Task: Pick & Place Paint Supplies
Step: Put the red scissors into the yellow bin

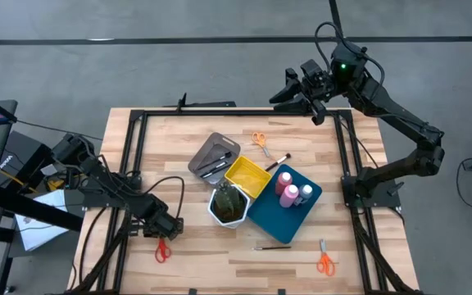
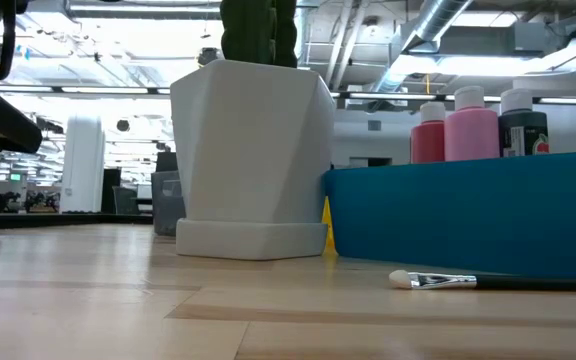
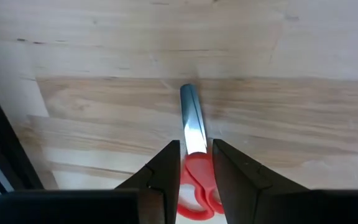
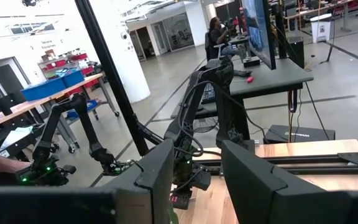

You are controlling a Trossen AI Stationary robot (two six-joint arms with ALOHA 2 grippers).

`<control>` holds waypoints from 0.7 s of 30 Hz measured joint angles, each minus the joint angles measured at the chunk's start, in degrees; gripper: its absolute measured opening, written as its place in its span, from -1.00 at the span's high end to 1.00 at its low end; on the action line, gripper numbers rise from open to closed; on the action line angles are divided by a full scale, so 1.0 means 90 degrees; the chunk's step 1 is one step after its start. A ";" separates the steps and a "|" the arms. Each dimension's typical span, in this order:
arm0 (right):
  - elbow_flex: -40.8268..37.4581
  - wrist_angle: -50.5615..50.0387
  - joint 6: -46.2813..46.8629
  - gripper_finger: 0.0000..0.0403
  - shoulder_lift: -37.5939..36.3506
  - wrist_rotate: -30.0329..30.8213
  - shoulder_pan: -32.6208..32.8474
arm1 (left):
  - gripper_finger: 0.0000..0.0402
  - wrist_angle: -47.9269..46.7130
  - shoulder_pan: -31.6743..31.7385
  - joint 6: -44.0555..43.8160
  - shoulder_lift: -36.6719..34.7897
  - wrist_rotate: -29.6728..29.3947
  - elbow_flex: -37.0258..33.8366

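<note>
Red-handled scissors [image 1: 161, 251] lie flat on the wooden table near its left front, with my left gripper [image 3: 196, 167] pointing down and part open above them. My right gripper [image 4: 196, 177] hangs open high over the far right corner, pointing level, nothing between its fingers. Two pink bottles [image 1: 288, 188] and a small dark white-capped bottle [image 1: 306, 193] stand in the blue tray [image 1: 273, 220]. Orange scissors lie at the far middle [image 1: 260, 141] and the front right [image 1: 325, 261]. One brush [image 1: 278, 161] lies beside the yellow tray, another [image 1: 270, 247] before the blue tray. My left gripper has its two fingers parted over the red scissors where the red handles meet the blade [image 3: 196, 163]. The fingers come from above, slanting down, one on each side. The shut blade [image 3: 190, 118] sticks out beyond the fingertips, and the scissors lie flat on the table.
A grey tray [image 1: 204, 147] with dark brushes, a yellow tray [image 1: 247, 176] and a white hexagonal pot [image 1: 229, 206] with a green plant cluster at the table's middle. A black frame rail [image 1: 133, 156] runs along the left, another [image 1: 347, 156] along the right.
</note>
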 joint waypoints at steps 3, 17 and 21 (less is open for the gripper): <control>0.0000 0.0000 0.0000 0.34 0.0000 -0.0002 0.0000 | 0.57 0.0000 0.0000 0.0012 0.0001 0.0000 0.0000; 0.0000 -0.0143 -0.0002 0.34 0.0000 0.0000 0.0000 | 0.57 0.0159 0.0002 0.0026 0.0353 0.0000 -0.0001; 0.0000 -0.0141 -0.0005 0.34 0.0000 0.0000 0.0000 | 0.57 0.0226 0.0005 0.0029 0.0465 0.0017 0.0013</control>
